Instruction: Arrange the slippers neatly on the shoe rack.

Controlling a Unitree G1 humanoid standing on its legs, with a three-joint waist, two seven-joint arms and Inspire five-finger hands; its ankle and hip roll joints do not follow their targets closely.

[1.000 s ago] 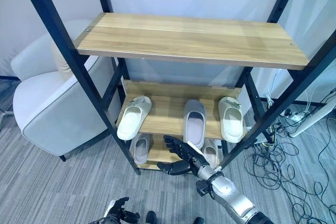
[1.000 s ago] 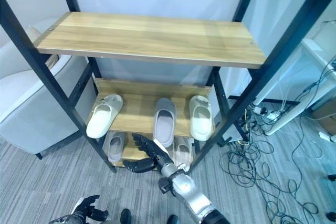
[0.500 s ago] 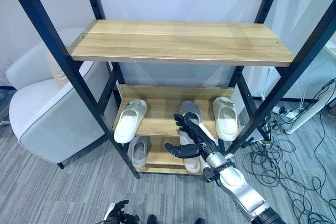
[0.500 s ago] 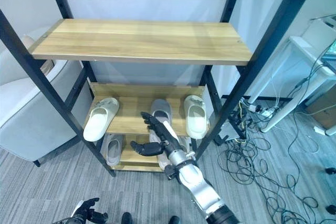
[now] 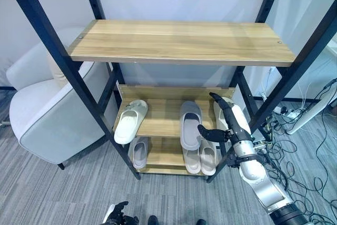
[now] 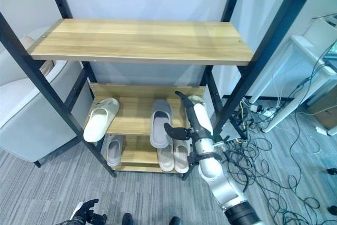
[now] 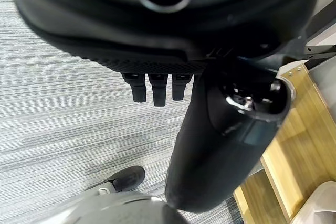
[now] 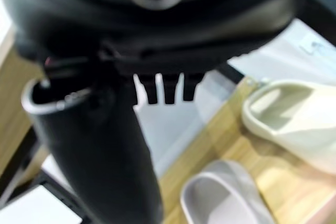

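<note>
Left eye view. A black metal shoe rack with wooden shelves (image 5: 181,43) carries three slippers on its middle shelf: a cream foam slipper (image 5: 130,121) at the left, askew; a grey fabric slipper (image 5: 190,125) in the middle, its heel overhanging the near edge; and a white foam slipper (image 5: 238,117) at the right, largely covered by the right robot hand (image 5: 227,120). That hand's fingers are straight and reach along the white slipper toward the far wall, with the thumb spread left toward the grey slipper. Further pale slippers (image 5: 202,157) sit on the bottom shelf.

Right eye view. The white slipper's long axis runs near to far, directly beneath the right robot hand, which is plainly the nearer one.

Left wrist view. The left robot hand (image 7: 157,85) hangs low over grey carpet (image 7: 68,108), fingers loosely extended, holding nothing.

Right wrist view. The fingers point over the shelf, holding nothing.
</note>
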